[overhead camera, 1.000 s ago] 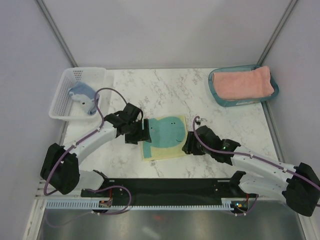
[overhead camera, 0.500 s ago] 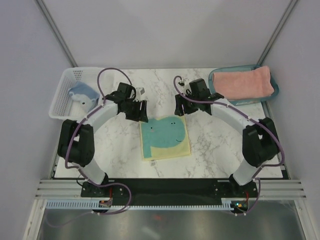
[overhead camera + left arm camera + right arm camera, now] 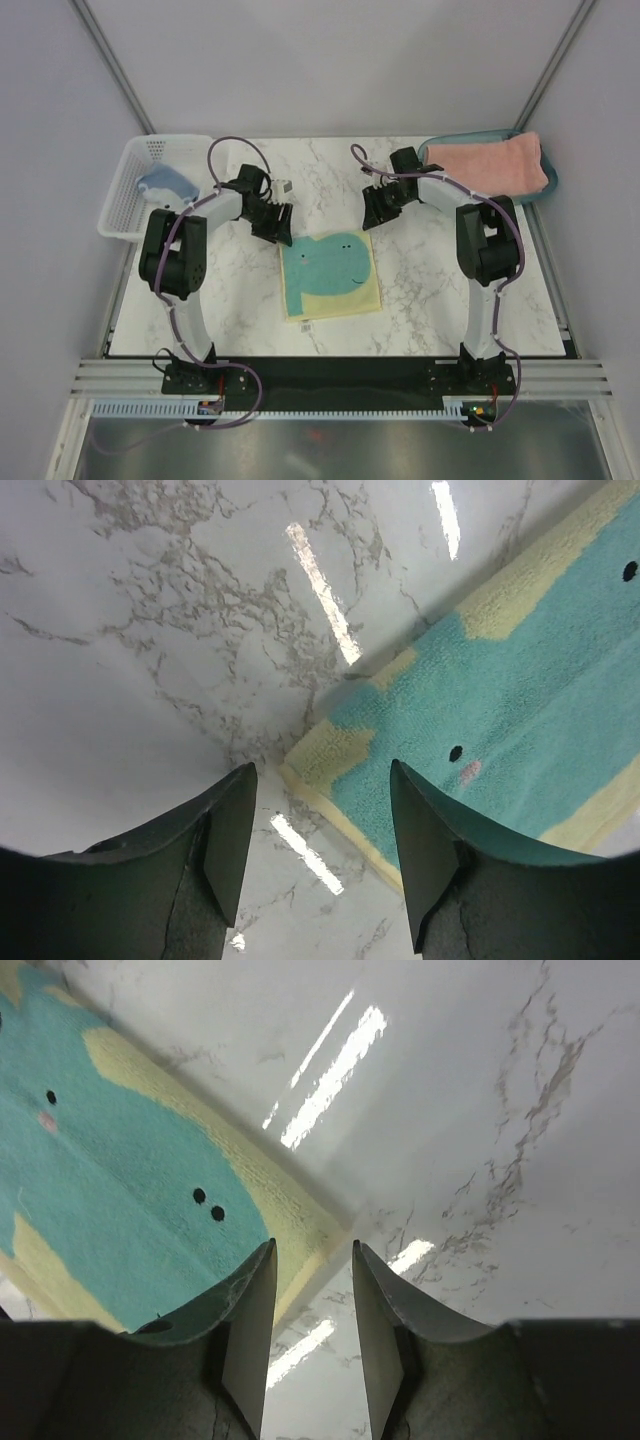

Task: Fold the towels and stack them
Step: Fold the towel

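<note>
Our left gripper (image 3: 320, 770) and right gripper (image 3: 314, 1246) hang with jaws apart and empty, a corner of the flat pale-yellow towel (image 3: 330, 276) just ahead of each; we judge it soft, light and limp, best pinched at those corners.

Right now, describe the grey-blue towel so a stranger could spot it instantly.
At the far left corner of the marble table sits a white basket. The grey-blue towel lies bunched inside it, the only cloth there.
</note>
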`<state>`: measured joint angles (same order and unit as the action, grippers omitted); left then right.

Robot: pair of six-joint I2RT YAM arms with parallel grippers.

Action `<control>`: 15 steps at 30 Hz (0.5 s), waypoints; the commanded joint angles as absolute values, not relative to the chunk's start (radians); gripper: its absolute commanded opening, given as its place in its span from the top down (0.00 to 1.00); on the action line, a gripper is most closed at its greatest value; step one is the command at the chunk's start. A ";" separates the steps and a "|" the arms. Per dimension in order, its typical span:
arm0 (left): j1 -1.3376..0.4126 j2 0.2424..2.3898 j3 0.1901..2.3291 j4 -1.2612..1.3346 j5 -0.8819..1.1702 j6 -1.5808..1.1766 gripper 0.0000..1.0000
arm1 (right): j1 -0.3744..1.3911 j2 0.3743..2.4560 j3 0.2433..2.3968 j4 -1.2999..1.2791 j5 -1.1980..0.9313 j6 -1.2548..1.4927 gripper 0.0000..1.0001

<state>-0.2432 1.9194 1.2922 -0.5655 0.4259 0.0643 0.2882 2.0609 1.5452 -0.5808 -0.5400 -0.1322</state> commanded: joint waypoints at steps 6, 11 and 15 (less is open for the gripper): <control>-0.218 1.996 1.374 -0.568 0.451 0.158 0.39 | 0.278 2.152 1.620 -0.676 -0.632 -0.235 0.56; -0.198 2.003 1.387 -0.572 0.492 0.164 0.44 | 0.273 2.186 1.631 -0.681 -0.646 -0.239 0.58; -0.195 2.000 1.378 -0.583 0.494 0.172 0.49 | 0.270 2.192 1.624 -0.683 -0.644 -0.247 0.59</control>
<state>-0.2028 1.9896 1.3582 -0.5743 0.4599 0.1139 0.2756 2.1750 1.5955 -0.6750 -0.6186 -0.2070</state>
